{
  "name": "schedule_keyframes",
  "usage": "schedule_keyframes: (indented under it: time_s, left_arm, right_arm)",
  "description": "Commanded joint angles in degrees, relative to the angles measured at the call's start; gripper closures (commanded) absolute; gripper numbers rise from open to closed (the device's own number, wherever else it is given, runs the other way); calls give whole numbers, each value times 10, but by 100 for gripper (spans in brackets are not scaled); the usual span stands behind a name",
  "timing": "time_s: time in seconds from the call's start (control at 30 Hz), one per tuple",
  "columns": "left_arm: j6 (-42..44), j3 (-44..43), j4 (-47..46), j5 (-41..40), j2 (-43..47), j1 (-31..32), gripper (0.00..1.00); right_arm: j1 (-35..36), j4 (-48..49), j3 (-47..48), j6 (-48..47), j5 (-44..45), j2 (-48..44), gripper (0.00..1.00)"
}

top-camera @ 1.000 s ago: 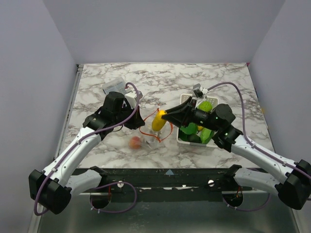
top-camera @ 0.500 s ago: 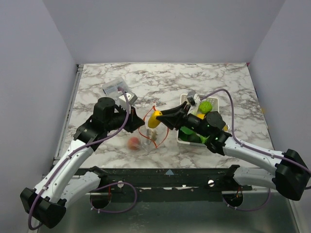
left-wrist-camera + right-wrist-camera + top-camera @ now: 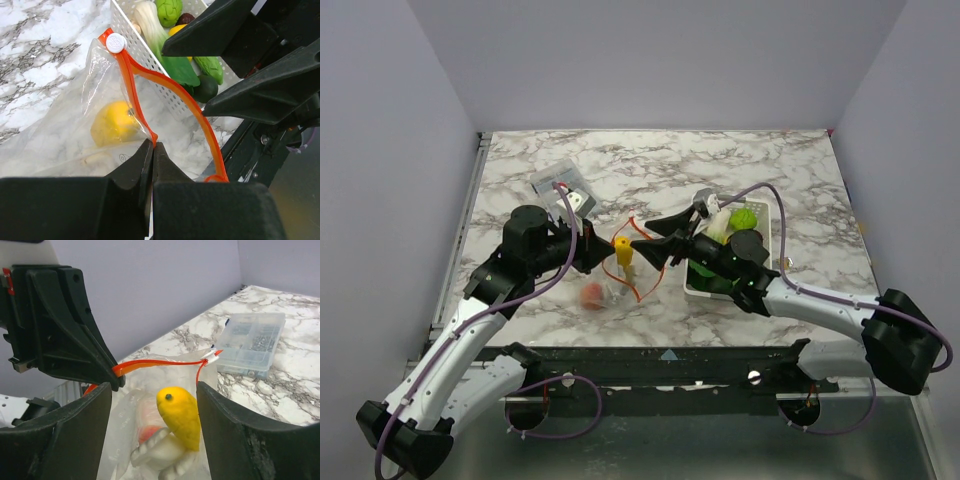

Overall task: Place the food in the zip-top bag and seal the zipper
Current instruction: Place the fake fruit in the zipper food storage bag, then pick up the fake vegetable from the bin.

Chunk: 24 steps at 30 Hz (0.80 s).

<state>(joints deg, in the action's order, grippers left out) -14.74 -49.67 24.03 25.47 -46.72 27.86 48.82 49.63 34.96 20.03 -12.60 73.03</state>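
The clear zip-top bag (image 3: 615, 285) stands open on the marble between my arms. My left gripper (image 3: 603, 255) is shut on its orange-red zipper strip (image 3: 131, 75) and holds the mouth up; the pinch shows in the left wrist view (image 3: 152, 145). My right gripper (image 3: 636, 244) is open at the bag's mouth. In the right wrist view (image 3: 154, 387) a yellow bell pepper lies between its fingers without touching them, resting on a white mushroom (image 3: 160, 455) beside a red-orange fruit (image 3: 149, 432) inside the bag. The pepper shows through the plastic (image 3: 114, 129).
The white basket (image 3: 692, 285) on the right holds green vegetables (image 3: 170, 10), a cucumber (image 3: 210, 67) and a white-stemmed leafy piece (image 3: 150, 25). A clear plastic box (image 3: 558, 180) lies at the back left; it also shows in the right wrist view (image 3: 252, 342).
My right gripper carried the pepper leftward to the bag's mouth and now stands open with the pepper inside the bag. My left arm rose slightly, still holding the strip.
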Motion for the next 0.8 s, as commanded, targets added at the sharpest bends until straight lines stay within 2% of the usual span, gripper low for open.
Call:
schedule_keyframes:
  time_s: [0.0,0.13,0.37,0.57,0.77]
  left_arm:
    - [8,0,-10,-17,1,-2,100]
    - [9,-1,-7,-22,-2,-2,100]
    - [9,-1,-5,-30,-2,-2,100]
    - [9,-3,-3,-34,-7,-2,100]
    - [9,-3,-2,-35,-9,-2,100]
  right_arm:
    - [5,-50,16,16,55,-41,29]
    - [5,-186,48,16,112,-73,29]
    - [5,-382,86,20,262,-124,30]
    - [4,-600,170,49,427,-115,32]
    - [-8,-709,143,120,555,-131,32]
